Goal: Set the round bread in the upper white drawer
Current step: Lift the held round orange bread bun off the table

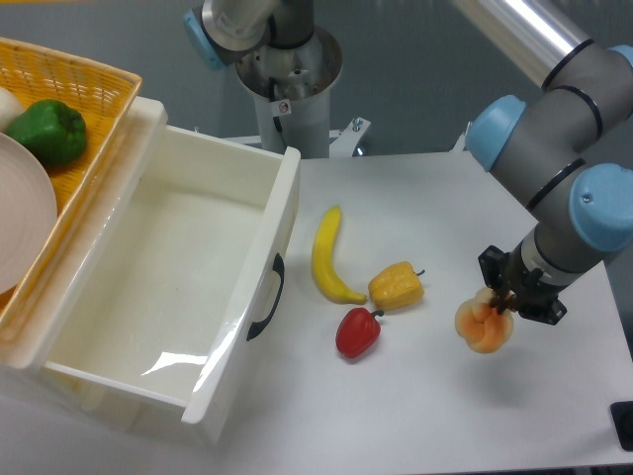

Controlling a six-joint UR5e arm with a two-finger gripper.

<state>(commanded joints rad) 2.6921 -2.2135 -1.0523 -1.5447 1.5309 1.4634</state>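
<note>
The round bread (483, 327) is an orange and pale peach lobed bun at the right side of the table. My gripper (502, 301) is right over it and its fingers sit shut on the bun's top edge; the bun hangs well above the table. The upper white drawer (282, 213) stands pulled open at the left, empty inside, with a black curved handle (265, 299) on its front wall. The bun is well to the right of the drawer.
A yellow banana (329, 255), a yellow bell pepper (397, 286) and a red pepper (358, 332) lie between the drawer and the bun. A yellow woven basket (89, 84) with a green pepper (47, 131) sits above the drawer at far left. The arm's base (290, 74) stands behind.
</note>
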